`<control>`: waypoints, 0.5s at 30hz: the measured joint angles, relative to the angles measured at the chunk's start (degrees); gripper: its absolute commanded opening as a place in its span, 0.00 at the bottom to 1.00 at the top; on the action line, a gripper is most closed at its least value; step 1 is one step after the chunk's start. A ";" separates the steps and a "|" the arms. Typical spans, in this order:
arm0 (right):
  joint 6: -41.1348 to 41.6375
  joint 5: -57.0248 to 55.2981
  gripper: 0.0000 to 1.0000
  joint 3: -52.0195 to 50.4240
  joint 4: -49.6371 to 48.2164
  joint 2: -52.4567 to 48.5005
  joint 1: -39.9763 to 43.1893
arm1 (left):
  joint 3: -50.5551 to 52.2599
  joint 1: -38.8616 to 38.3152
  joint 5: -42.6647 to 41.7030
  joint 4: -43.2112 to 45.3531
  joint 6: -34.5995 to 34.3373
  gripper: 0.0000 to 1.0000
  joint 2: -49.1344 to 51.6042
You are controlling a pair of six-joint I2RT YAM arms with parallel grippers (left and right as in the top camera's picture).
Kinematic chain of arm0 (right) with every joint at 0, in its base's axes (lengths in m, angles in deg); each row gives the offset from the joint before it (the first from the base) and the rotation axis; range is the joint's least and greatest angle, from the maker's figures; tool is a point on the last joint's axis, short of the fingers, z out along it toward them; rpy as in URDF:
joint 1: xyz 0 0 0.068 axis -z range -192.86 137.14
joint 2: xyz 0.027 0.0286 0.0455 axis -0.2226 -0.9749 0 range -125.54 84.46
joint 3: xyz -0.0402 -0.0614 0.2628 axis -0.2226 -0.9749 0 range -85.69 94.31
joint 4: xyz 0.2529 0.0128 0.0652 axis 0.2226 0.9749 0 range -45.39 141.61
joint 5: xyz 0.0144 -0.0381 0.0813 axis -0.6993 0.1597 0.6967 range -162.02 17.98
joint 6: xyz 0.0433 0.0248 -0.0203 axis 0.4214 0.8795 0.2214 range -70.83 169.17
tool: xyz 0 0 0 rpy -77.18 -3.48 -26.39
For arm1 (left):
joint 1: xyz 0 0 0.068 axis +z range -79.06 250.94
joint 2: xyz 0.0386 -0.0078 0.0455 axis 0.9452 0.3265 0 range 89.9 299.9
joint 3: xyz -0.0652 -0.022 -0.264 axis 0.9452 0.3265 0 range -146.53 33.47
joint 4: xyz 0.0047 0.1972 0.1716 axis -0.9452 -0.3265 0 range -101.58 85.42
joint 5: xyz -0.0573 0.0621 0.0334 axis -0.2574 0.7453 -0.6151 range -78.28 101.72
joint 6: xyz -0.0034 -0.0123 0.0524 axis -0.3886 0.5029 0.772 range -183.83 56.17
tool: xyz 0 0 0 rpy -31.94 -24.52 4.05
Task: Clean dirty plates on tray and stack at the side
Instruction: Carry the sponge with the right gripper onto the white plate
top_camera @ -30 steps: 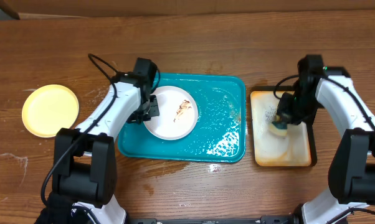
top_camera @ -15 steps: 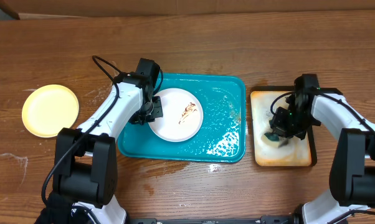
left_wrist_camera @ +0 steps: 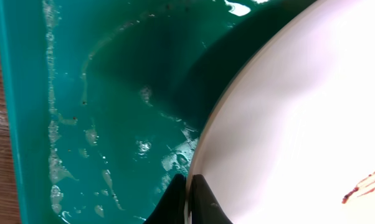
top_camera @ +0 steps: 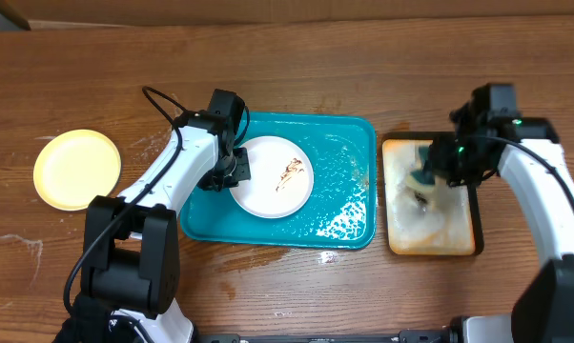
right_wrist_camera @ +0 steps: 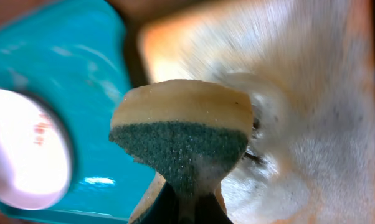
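Lifted off the cream tray (top_camera: 441,233) since the earlier frames, the sponge (right_wrist_camera: 181,127) is now carried above that tray's left part by the right jaws, which are clamped on its lower end, with the green scouring face below the yellow layer in the wrist view. The left jaws are pinched on the left rim of the white plate (top_camera: 268,183), which has been shifted slightly rightward and lies inside the teal tray (top_camera: 339,143), its brown smear (top_camera: 289,171) facing up. A yellow plate (top_camera: 77,170) rests on the tabletop (top_camera: 287,57), well apart to the left. The step in hand is judged to be the transfer of the wetted sponge to the held plate. The next move calls for the sponge to be brought across the tray rim and lowered, scouring face down, onto the smear while the plate is kept steady by its rim.
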 measured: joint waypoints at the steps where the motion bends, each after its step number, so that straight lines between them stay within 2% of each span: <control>1: -0.44 0.90 0.04 0.96 -0.15 0.68 -0.07 | 0.00 0.00 -0.17 0.00 0.09 0.04 0.00; 6: -2.75 7.87 0.04 1.49 -2.29 0.83 -2.36 | 0.00 0.00 -1.44 0.20 0.96 0.04 0.00; 15: -0.13 14.75 0.04 1.49 -13.35 -0.72 -19.12 | 0.00 0.00 -4.63 0.44 2.32 0.04 0.00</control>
